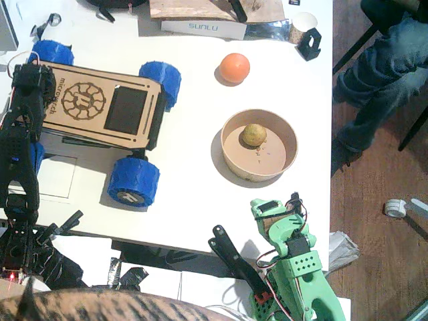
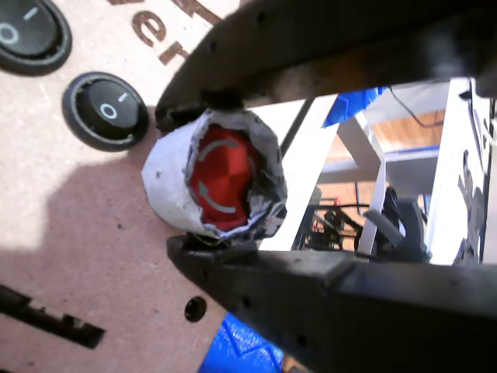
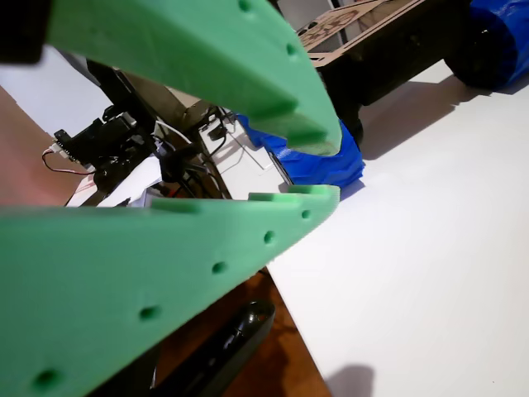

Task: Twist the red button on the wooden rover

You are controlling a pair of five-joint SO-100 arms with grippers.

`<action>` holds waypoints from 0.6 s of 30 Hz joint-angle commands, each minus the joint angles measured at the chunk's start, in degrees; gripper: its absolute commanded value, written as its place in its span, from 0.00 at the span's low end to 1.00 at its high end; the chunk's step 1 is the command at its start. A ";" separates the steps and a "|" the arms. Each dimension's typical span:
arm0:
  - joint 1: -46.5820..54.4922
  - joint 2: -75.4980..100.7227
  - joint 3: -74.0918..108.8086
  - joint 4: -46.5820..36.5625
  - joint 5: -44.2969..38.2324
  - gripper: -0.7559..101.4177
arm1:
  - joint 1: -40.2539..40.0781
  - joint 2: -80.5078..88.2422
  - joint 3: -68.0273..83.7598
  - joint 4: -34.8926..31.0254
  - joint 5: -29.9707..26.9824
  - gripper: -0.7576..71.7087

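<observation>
The red button [image 2: 221,180] is sitting on the plywood deck of the rover [image 1: 93,107], at the rover's left end, and the left gripper [image 2: 213,167] is closing on it. In a wrist view the two black jaws are pressing on the button from above and below, touching its grey, foil-like rim. White curved arrows are showing on the red face. Two black rocker switches [image 2: 105,110] are lying just beside it on the deck.

In the fixed view the rover is standing on the white table [image 1: 200,194] at the left, on blue wheels [image 1: 132,182], and the black left arm [image 1: 20,154] is reaching over its left end. A tan bowl [image 1: 231,164] with a yellowish ball [image 1: 254,135] inside is standing near the middle, and an orange ball [image 1: 235,67] is lying behind it.

The green right gripper [image 3: 318,169] is resting at the near table edge, holding nothing, its jaws only narrowly apart at the tips.
</observation>
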 commanded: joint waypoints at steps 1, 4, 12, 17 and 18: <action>5.62 1.14 -0.09 0.62 2.55 0.00 | -0.35 0.26 -0.44 0.26 -0.26 0.01; 7.73 1.49 -0.09 0.88 2.90 0.00 | -0.35 0.26 -0.44 0.26 -0.26 0.01; 10.37 1.05 -0.09 4.13 6.33 0.00 | -0.35 0.26 -0.44 0.26 -0.26 0.01; 10.37 0.88 -0.09 8.96 10.46 0.00 | -0.35 0.26 -0.44 0.26 -0.26 0.01; 10.46 1.05 -0.09 9.58 10.99 0.00 | -0.35 0.26 -0.44 0.26 -0.26 0.01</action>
